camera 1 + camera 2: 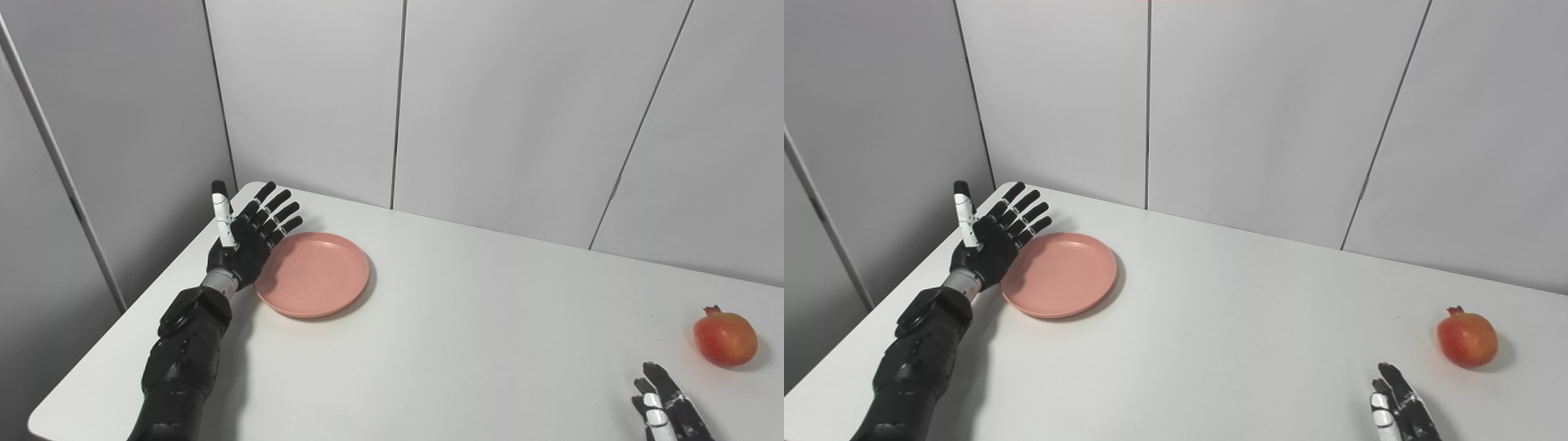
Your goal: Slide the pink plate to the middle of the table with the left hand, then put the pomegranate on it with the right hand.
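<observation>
Two robot hands are in view over the white desk (465, 343). Left robot hand (245, 242): fingers spread, holding nothing, at the left rim of the pink plate (313, 274). Pomegranate (725, 337): on the desk, well right of the plate. Right robot hand (664, 407): just beside the pomegranate, empty, fingers extended, partly cut off.

Open left hand (248, 236) beside pink plate (313, 274), pomegranate (724, 337) far right

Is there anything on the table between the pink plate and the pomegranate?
No. Between the pink plate and the pomegranate there is only bare white table. Both eye views show this stretch clearly.
</observation>
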